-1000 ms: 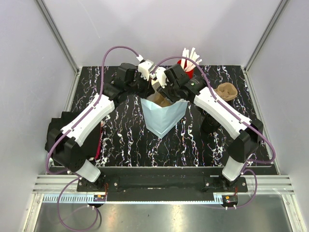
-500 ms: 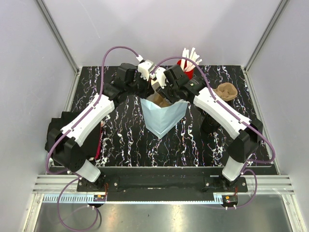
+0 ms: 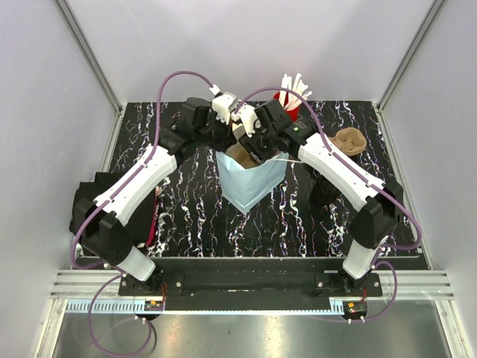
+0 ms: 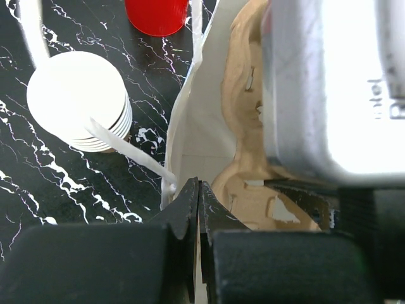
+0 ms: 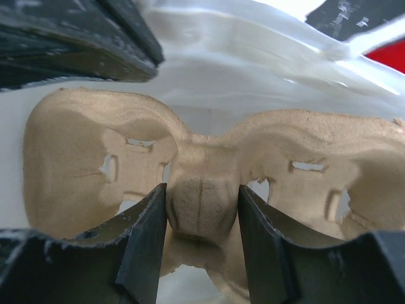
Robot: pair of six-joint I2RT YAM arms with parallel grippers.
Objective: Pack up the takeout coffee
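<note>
Since a second ago the right gripper [image 5: 201,212] has edged slightly to its left, and the cup carrier [image 5: 209,158] and the top of the bag [image 3: 250,186] have shifted with it. The left arm has stayed put.

The coffee cup cannot be made out in any view. A dark shape [image 3: 324,190] lies on the table [image 3: 186,201] under the right forearm, well behind that gripper, but too much of it is hidden to say what it is.

The right gripper stands about half open, its two fingers [image 5: 145,240] pressed against either side of the raised middle post of the brown pulp carrier. The carrier's two cup wells spread out to either side of the fingers, both empty, and it sits in the mouth of the white bag, whose wall rises just beyond the fingertips.

The left gripper [image 4: 198,196] is closed tight, pinching the near rim of the bag, with the carrier just to the right of its tips. To the left of those tips a white bag handle [image 4: 126,149] runs across a stack of white lids [image 4: 76,98]. Farther ahead stands a red cup [image 4: 156,12] with white sticks [image 3: 296,83] in it.

From above, the two grippers meet over the bag's open top. A stack of brown cup carriers sits apart, out to the right of the right gripper.
</note>
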